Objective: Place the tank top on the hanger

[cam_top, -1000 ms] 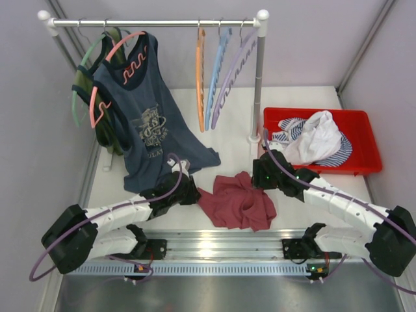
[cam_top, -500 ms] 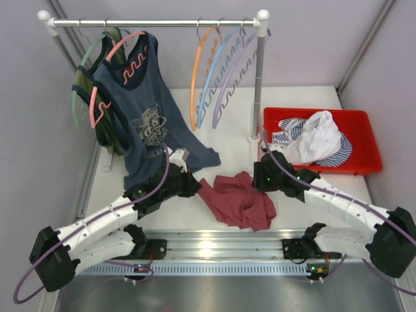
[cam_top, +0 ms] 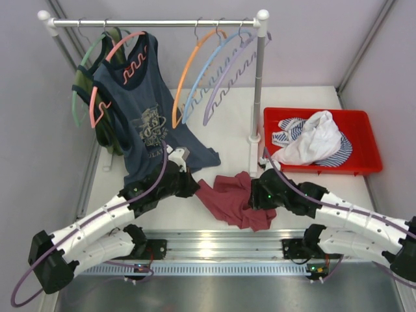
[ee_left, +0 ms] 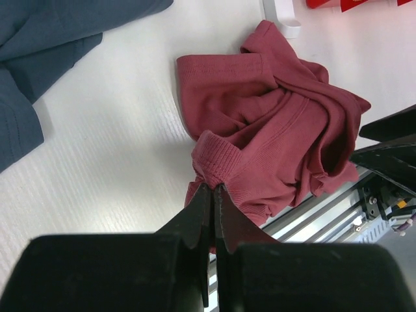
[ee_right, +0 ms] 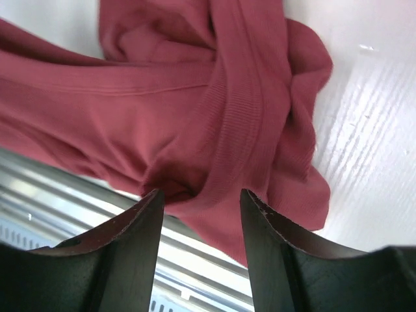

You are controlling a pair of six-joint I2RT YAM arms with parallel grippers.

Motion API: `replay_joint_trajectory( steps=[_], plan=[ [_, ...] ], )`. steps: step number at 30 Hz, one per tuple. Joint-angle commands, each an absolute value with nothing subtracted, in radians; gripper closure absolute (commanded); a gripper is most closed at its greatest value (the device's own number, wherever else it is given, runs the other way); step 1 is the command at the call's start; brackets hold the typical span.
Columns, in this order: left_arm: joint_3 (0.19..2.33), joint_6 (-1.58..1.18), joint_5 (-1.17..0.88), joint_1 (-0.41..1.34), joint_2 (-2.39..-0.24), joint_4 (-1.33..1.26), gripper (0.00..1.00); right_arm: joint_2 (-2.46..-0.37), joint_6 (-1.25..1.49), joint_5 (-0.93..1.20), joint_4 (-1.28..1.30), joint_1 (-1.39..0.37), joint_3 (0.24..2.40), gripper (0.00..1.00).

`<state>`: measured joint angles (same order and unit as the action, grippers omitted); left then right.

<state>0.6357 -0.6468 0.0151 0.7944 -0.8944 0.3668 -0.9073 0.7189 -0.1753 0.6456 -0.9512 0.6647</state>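
Note:
The maroon tank top [cam_top: 231, 200] lies crumpled on the white table between my two arms; it also shows in the left wrist view [ee_left: 273, 143] and the right wrist view [ee_right: 195, 97]. My left gripper [cam_top: 190, 186] is shut on its ribbed left edge [ee_left: 218, 162]. My right gripper [cam_top: 255, 194] is open, its jaws over the right side of the tank top, at the near edge [ee_right: 201, 198]. The orange hanger [cam_top: 192, 71] hangs empty on the rail [cam_top: 156, 23], swung out to the left.
A navy printed tank top [cam_top: 146, 120] hangs on a salmon-pink hanger at the left. Light blue [cam_top: 208, 75] and lilac [cam_top: 231, 75] hangers hang beside the orange one. A red tray [cam_top: 357, 162] with white and striped clothes stands at the right. The rack post [cam_top: 259, 84] stands behind the tank top.
The three hangers have swung out to the left. My left arm has risen and holds the tank top's edge. My right gripper has moved nearer, over the tank top.

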Motion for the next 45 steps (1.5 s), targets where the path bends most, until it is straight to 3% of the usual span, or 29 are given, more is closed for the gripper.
replay_joint_trajectory(
  steps=[1,4,9,12,17,26,32,37,41,45],
  plan=[
    [0.698,-0.62,0.005,0.792,-0.879,0.386,1.0,-0.948,0.801,-0.236,0.651,-0.969,0.641,0.5],
    [0.725,-0.607,0.005,0.792,-0.879,0.408,1.0,-0.975,0.811,-0.261,0.656,-0.969,0.632,0.55],
    [0.773,-0.586,0.037,0.792,-0.854,0.497,1.0,-0.934,0.815,-0.284,0.73,-0.969,0.623,0.89],
    [0.827,-0.572,0.106,0.792,-0.825,0.566,1.0,-0.862,0.831,-0.33,0.829,-0.969,0.633,0.98],
    [0.893,-0.537,0.196,0.792,-0.764,0.613,1.0,-0.747,0.835,-0.432,0.992,-0.966,0.791,0.99],
    [1.109,-0.437,0.305,0.792,-0.807,0.684,1.0,-0.859,0.66,-0.643,1.103,-0.913,1.161,1.0],
    [1.398,-0.335,0.385,0.79,-0.882,0.696,1.0,-0.969,0.41,-0.537,0.987,-0.68,1.425,1.0],
    [1.592,-0.267,0.388,0.79,-0.965,0.712,1.0,-1.091,0.321,-0.512,0.992,-0.62,1.704,1.0],
    [1.617,-0.248,0.353,0.792,-0.974,0.742,1.0,-1.071,0.331,-0.467,0.974,-0.618,1.691,1.0],
    [1.444,-0.308,0.255,0.792,-0.924,0.746,1.0,-0.933,0.446,-0.375,0.914,-0.618,1.386,1.0]
  ],
)
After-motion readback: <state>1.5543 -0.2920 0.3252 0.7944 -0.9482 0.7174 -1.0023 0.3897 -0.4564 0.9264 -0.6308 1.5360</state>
